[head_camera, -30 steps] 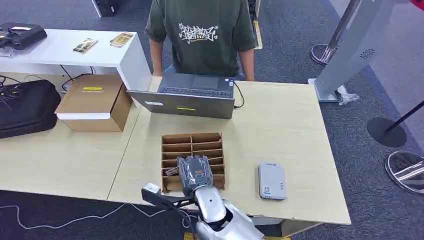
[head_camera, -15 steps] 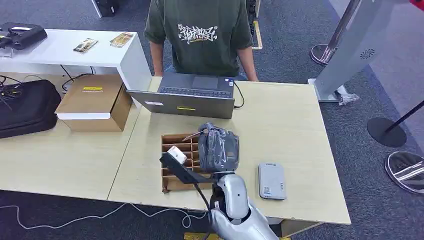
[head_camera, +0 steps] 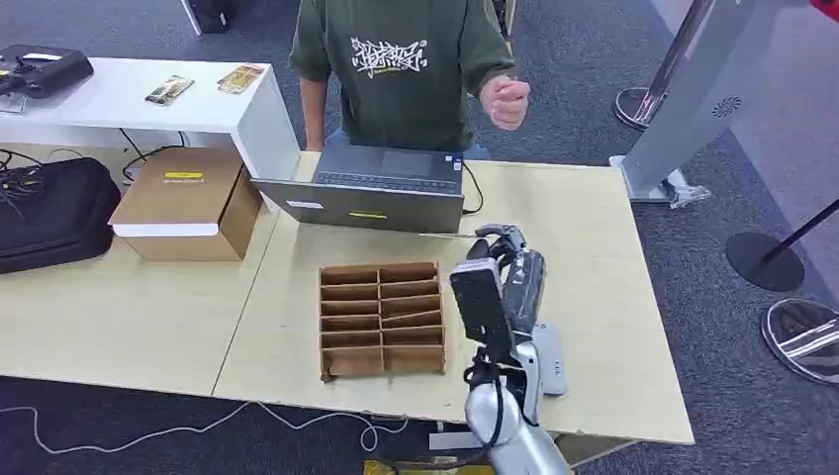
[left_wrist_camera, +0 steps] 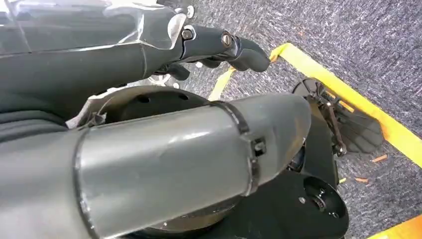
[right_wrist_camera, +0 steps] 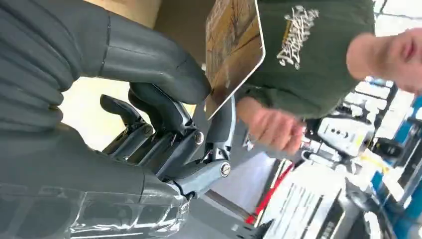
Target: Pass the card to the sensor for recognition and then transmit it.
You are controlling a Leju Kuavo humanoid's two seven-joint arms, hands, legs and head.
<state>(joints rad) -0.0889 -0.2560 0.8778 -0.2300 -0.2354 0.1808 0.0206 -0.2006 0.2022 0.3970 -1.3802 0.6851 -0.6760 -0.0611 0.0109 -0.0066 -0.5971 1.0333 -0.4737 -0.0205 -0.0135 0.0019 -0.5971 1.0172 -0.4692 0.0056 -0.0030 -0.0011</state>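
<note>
My right hand is raised above the light wooden table, between the cardboard divider box and the grey card reader, and it partly hides the reader. In the right wrist view this hand pinches a brown printed card between the thumb and a finger. In the head view the card appears edge-on as a thin line pointing toward the laptop. My left hand hangs low over the grey carpet, fingers apart, holding nothing.
A person in a green shirt stands behind the table with one fist raised. An open laptop sits at the far edge. A brown carton and black bag lie left. A grey stand rises at right.
My right hand lifted out of the divider box with the card and swung right and up, over the reader. The person raised one fist.
</note>
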